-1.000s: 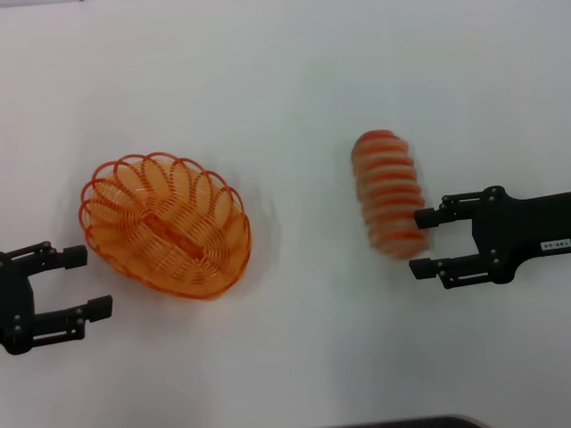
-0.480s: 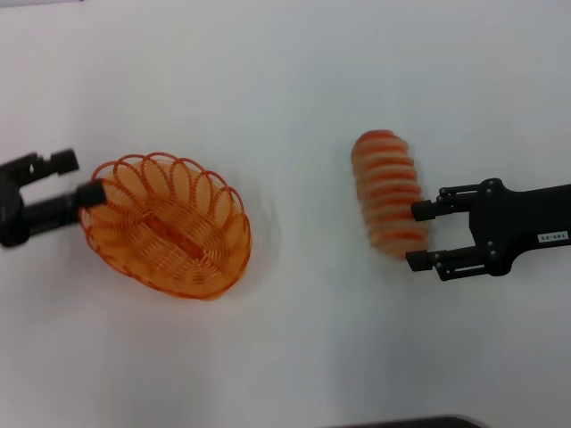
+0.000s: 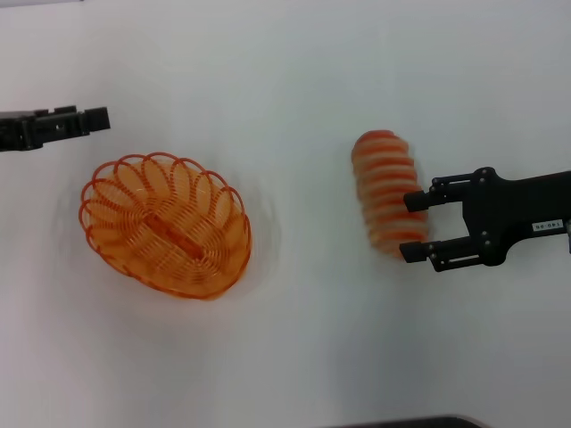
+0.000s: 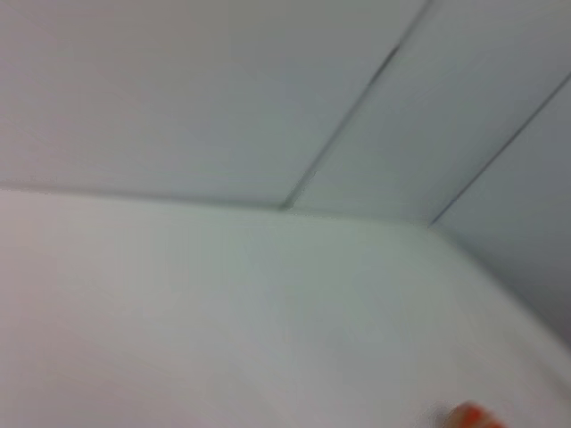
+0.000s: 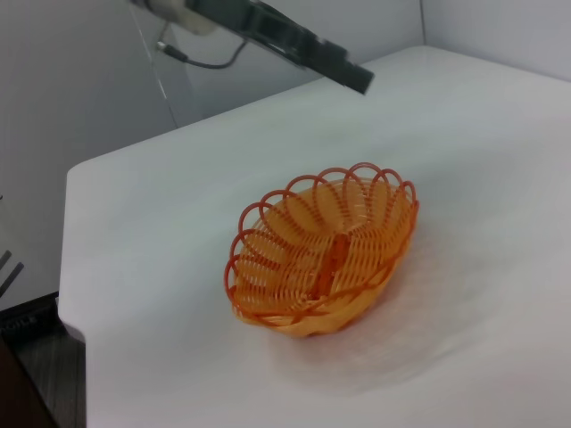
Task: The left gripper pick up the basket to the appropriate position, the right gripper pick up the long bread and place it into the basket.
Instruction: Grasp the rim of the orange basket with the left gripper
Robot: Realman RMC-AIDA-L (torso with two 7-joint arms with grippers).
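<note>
The orange wire basket [image 3: 165, 223] sits upright and empty on the white table at the left; it also shows in the right wrist view [image 5: 321, 259]. My left gripper [image 3: 89, 119] hovers beyond the basket's far left rim, apart from it, seen edge-on; it also shows in the right wrist view [image 5: 352, 76]. The long bread [image 3: 385, 187], cream with orange-red stripes, lies on the table at the right. My right gripper [image 3: 410, 226] is open, with both fingertips over the bread's right edge, near its front end.
The white table [image 3: 294, 357] has bare room between basket and bread. A dark edge [image 3: 401, 422] shows at the table's front. The left wrist view shows only table, wall and an orange speck [image 4: 468, 415].
My left gripper has swung from the near left of the basket up past its left rim to beyond its far side. My right gripper has crept left, farther over the bread's right edge.
</note>
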